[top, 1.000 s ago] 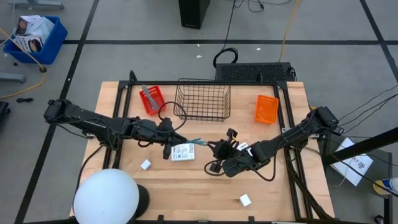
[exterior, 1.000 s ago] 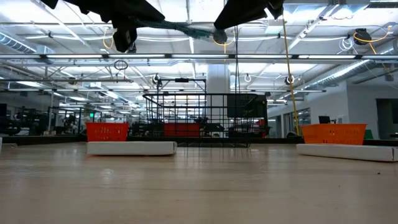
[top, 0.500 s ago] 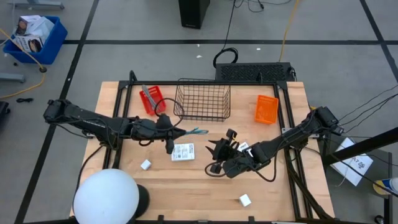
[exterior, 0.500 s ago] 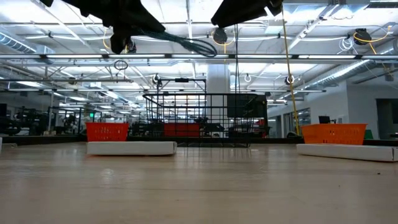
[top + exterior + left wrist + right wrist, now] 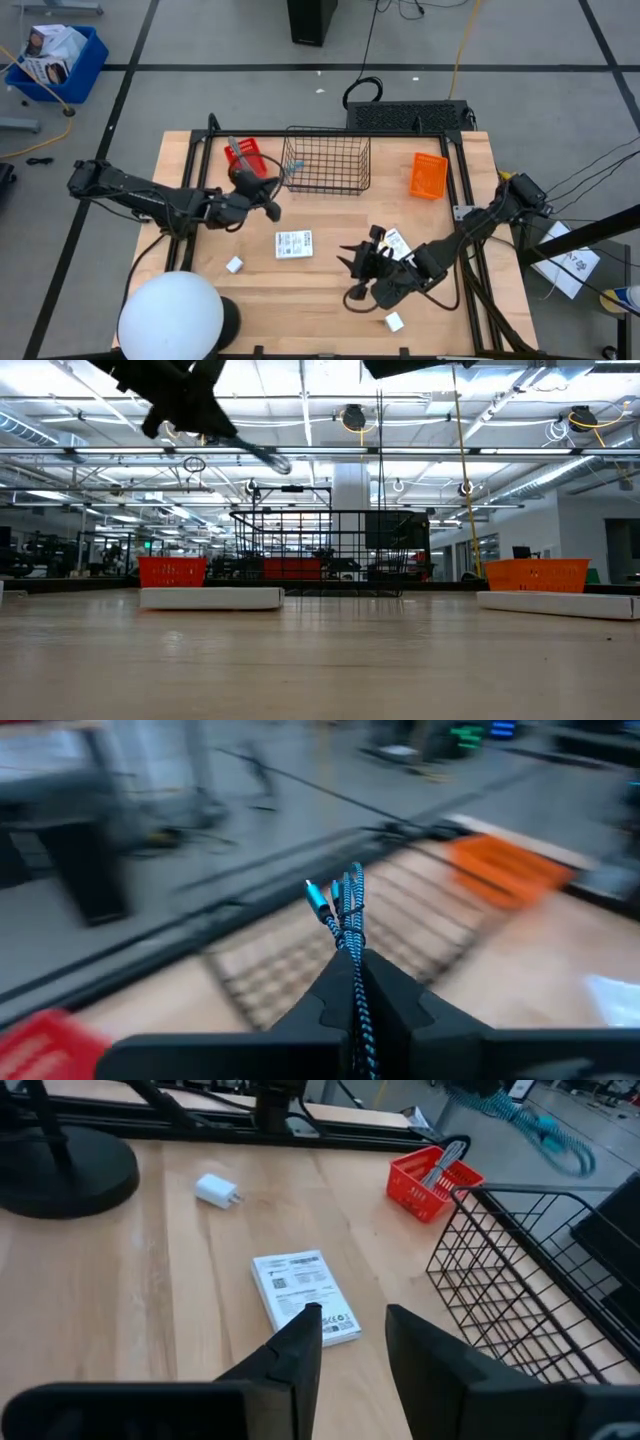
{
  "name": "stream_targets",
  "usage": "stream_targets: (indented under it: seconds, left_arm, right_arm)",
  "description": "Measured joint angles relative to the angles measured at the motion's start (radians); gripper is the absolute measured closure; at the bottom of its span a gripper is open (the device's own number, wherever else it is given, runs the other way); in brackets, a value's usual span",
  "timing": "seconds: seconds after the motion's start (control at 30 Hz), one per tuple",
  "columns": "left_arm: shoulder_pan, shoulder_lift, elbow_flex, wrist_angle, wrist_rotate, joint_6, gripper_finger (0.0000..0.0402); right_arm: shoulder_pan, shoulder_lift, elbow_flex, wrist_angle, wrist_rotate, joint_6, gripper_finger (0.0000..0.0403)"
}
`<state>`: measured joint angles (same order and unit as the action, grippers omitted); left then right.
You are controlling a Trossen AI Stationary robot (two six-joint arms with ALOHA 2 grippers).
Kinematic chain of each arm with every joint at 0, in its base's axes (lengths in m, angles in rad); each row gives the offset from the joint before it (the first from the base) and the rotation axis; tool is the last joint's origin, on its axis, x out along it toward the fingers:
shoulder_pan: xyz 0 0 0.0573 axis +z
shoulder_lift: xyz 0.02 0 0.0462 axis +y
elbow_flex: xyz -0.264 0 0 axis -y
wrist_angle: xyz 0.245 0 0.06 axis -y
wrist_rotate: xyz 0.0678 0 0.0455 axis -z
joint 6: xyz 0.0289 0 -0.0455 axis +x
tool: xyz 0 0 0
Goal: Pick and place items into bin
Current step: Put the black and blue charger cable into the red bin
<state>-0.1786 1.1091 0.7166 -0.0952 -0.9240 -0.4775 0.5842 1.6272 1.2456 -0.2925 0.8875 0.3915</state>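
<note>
Left claw [image 5: 272, 192] is clamped tight on a coiled teal-blue braided cable [image 5: 345, 910], just beside the black wire basket [image 5: 325, 162], at its near left corner. Right claw [image 5: 362, 262], fingers parted and empty, hovers over the wooden table [image 5: 320, 300], well apart from the basket, near the flat white printed packet [image 5: 303, 1295].

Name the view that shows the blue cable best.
Left wrist view: the blue cable sits pinched in the left gripper. The high view shows a sliver by the wire basket; right wrist and low views show it blurred.
</note>
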Motion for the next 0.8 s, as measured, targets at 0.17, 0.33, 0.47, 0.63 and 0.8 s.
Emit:
stream_targets:
  seconds: [0.17,0.33,0.47,0.63,0.8]
  left_arm:
    - [0.025,0.0,0.0,-0.07,-0.114,-0.058,0.0391]
    - [0.084,0.0,0.0,-0.136,-0.181,-0.093,0.0391]
    - [0.157,0.0,0.0,-0.22,-0.194,-0.208,0.0382]
    - [0.223,0.0,0.0,-0.328,-0.199,-0.378,0.0391]
    - [0.255,0.001,-0.007,-0.334,-0.201,-0.435,0.0382]
  right_arm:
    - [0.008,0.0,-0.025,-0.002,0.0,0.0,0.0298]
    - [0.005,0.0,-0.052,-0.002,0.0,-0.01,0.03]
    - [-0.001,0.0,-0.059,-0.001,0.0,-0.011,0.03]
    - [-0.001,0.0,-0.059,0.037,0.0,-0.017,0.0301]
    - [0.007,0.0,-0.059,0.06,-0.001,-0.053,0.0298]
